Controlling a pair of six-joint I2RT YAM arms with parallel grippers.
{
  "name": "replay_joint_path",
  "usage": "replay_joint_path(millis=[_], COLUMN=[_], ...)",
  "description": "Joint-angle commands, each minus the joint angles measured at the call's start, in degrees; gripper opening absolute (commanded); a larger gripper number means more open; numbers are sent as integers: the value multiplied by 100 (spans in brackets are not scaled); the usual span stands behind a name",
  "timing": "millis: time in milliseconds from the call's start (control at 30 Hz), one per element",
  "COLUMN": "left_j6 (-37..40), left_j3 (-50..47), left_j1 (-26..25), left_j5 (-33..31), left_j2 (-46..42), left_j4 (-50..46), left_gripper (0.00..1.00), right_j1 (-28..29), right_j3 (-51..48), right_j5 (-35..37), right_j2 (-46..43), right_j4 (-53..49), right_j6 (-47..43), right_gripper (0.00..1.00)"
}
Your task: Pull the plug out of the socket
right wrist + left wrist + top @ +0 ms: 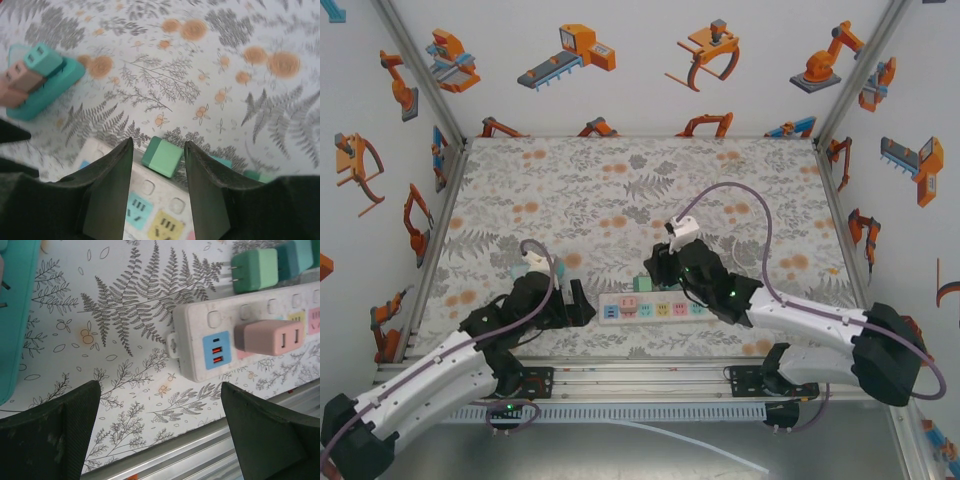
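Hovering over green plug (161, 158): spread right gripper (158, 145)

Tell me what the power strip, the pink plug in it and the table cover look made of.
Power strip: hard moulded plastic, white with faint speckles and smooth rounded edges.
Pink plug: likely similar plastic, matte, with a soft sheen on its corners.
Table cover: a printed sheet with a fern and flower pattern, lying flat. It could be cloth or vinyl; the look leaves it open.

White walls (650, 90) printed with orange robot-arm cartoons enclose a tabletop (600, 190) covered in grey fern and orange blossom print (aluminium posts (420, 60) at the corners), with a slotted metal rail (650, 372) along the near edge.
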Motion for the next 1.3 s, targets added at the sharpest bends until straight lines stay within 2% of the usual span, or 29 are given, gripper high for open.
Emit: replay_joint_path(millis=[0,167,267,467,667,967,1133,1267], left_j6=[-184,-236,-220,-273,-256,-116,-53,-100], left_j3=[186,203,212,220,239,254,395,320], left_j1=[68,101,119,187,260,317,326,322], left_j5=[2,168,262,404,557,1041,1344,1404], left_j2=[229,591,790,1121,1480,2051,2607,2808], left_j4=[72,332,515,858,1124,1724,1899,2034], left_gripper=[99,98,94,91,88,74,70,67], right_j1=[27,28,32,85,142,179,184,185], right_j3=[-176,17,294,691,1006,1205,1253,1310], right_j5=[-1323,-3141,-3636,-3978,-4411,-4217,-4243,-4271], right_j2=[-316,-318,-4,813,1693,2193,2228,2216], right_j4=[241,-647,-1141,-1104,-998,-1093,-1144,-1157], right_j6=[-2293,-4153,-4610,-4939,-4994,-5066,-5082,-5038], right_gripper=[45,48,51,54,53,32,21,19])
